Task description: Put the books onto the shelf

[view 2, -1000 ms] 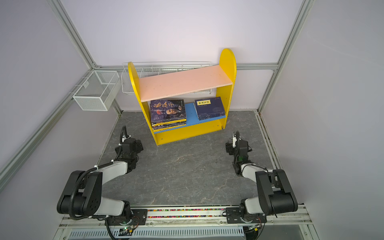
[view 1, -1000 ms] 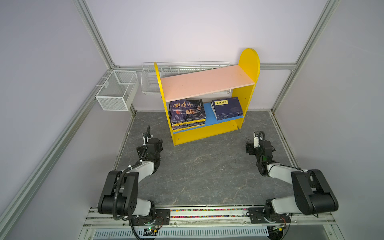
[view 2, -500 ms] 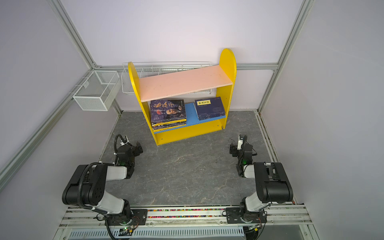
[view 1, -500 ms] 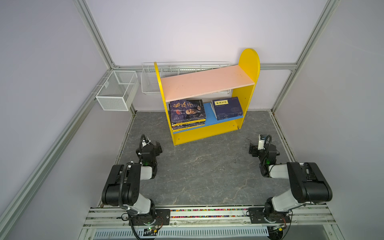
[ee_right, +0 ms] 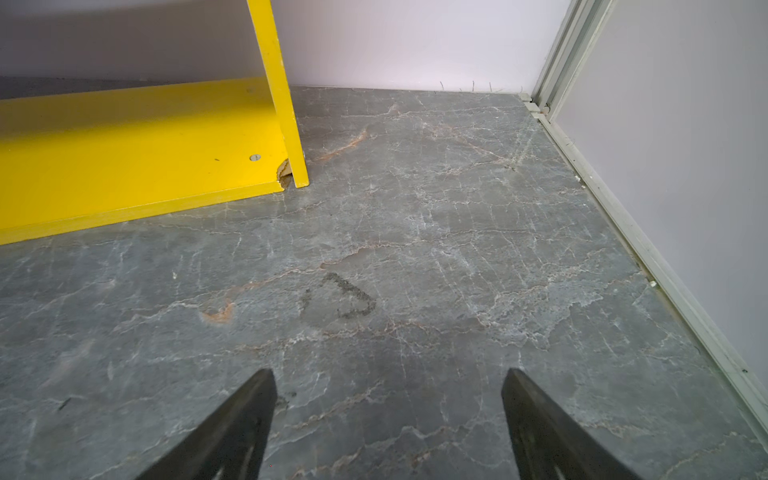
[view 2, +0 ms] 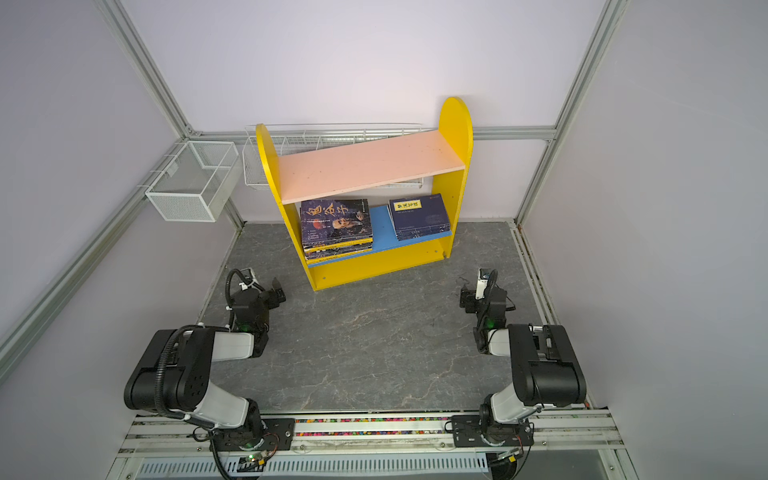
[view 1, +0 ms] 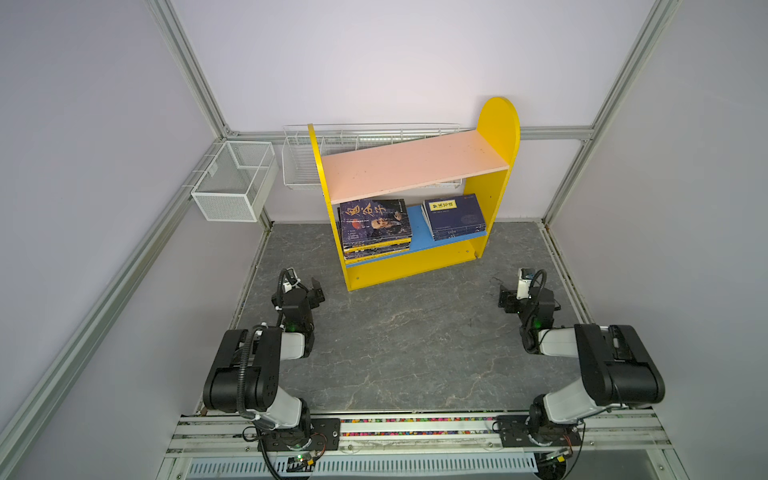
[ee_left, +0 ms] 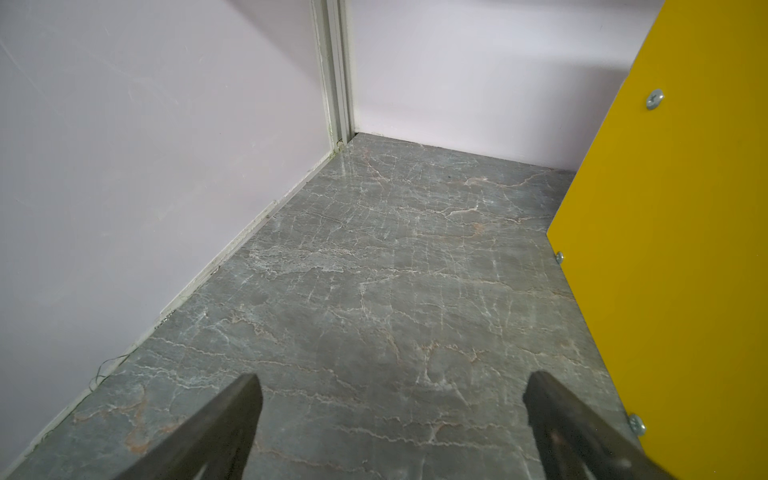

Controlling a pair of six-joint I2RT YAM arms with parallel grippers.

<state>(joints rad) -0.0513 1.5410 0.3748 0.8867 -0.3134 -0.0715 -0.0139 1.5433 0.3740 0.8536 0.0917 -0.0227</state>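
Note:
The shelf stands at the back of the grey table, with yellow side panels, a bare pink upper board and a blue lower board. Two stacks of books lie flat on the blue board: a black-topped stack on the left and a navy stack with a yellow label on the right. My left gripper hangs open and empty low over the table, beside the shelf's yellow side panel. My right gripper is open and empty too, off the shelf's right front corner.
A white mesh basket hangs on the left wall and a long wire basket sits behind the shelf. Walls close in on three sides. Both arms are folded near the front rail. A dark smudge marks the table.
Both arms have shifted a little, but their grippers have stayed low over the table. The books and shelf have not moved.

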